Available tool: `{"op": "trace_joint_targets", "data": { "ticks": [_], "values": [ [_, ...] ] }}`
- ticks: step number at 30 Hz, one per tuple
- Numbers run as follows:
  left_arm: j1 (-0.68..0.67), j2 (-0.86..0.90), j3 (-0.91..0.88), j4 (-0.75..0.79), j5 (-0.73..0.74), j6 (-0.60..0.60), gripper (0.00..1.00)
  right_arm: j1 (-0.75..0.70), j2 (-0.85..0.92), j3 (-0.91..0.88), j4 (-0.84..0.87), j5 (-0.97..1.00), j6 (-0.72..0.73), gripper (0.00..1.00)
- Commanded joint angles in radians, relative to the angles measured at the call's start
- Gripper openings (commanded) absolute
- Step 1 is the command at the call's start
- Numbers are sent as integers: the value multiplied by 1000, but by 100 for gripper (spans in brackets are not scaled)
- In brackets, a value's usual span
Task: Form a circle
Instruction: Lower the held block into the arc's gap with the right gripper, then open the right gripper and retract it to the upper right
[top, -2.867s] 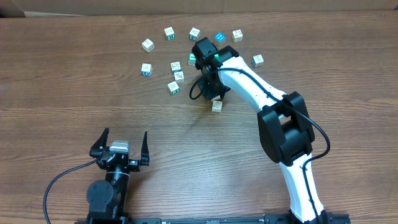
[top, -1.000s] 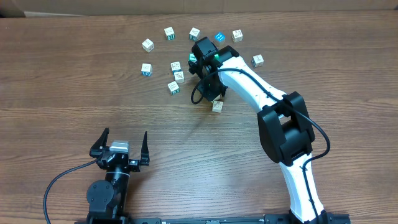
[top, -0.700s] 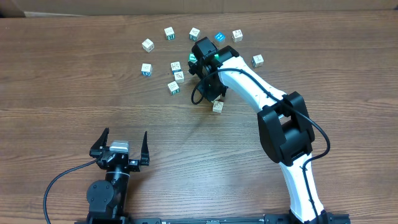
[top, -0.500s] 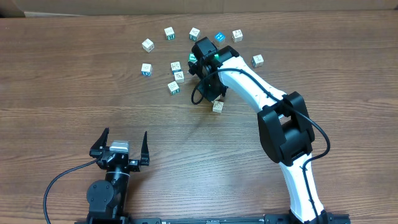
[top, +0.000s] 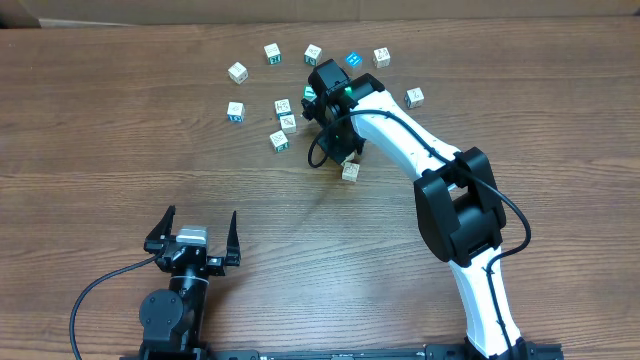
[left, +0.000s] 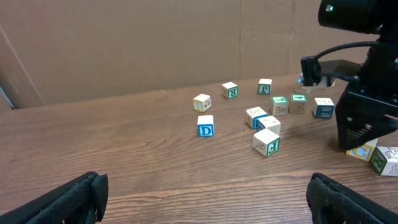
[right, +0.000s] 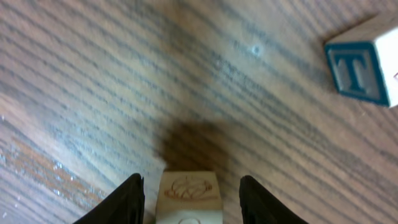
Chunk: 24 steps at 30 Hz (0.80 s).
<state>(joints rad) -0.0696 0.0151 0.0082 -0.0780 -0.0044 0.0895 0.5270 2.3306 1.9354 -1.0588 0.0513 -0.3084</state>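
1. The cubes (top: 283, 106) looked light, hard and square-edged, probably wood. Each would likely slide easily on the bench (top: 100, 150). The best hold was a pinch across two opposite flat faces, low down, so a cube would not twist.
2. They were small and whitish, printed with teal, blue or green letters. A T cube (right: 360, 65) showed at the upper right of the right wrist view.
3. They lay scattered in the upper middle of the overhead frame, with a loose arc along the top and a tight cluster inside it. No closed ring was formed yet.
4. The right end effector (right: 191, 182) straddled one cube (right: 189, 199) at the group's lower edge. Its fingers were slightly spread with a gap on each side, not pinching it.
5. The left end effector (top: 200, 215) sat at the lower left, spread wide and holding nothing.
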Motion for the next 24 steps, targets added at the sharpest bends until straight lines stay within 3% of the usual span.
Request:
{"op": "trace_joint_targets", "data": {
  "ticks": [1,10,16,20,24],
  "values": [
    [6,-11,-3,1,-3,23,100,-1,-25,24,29,-8,15,47],
    [6,-11,-3,1,-3,23,100,-56,-25,136,80,-8,233,59],
    [6,-11,-3,1,-3,23,100,-225,-25,150,39,-8,471,59],
    [6,-11,-3,1,-3,23,99,-312,-25,150,-27,-8,541,56],
    [6,-11,-3,1,-3,23,99,-393,-25,150,-86,-8,596,59]
  ]
}}
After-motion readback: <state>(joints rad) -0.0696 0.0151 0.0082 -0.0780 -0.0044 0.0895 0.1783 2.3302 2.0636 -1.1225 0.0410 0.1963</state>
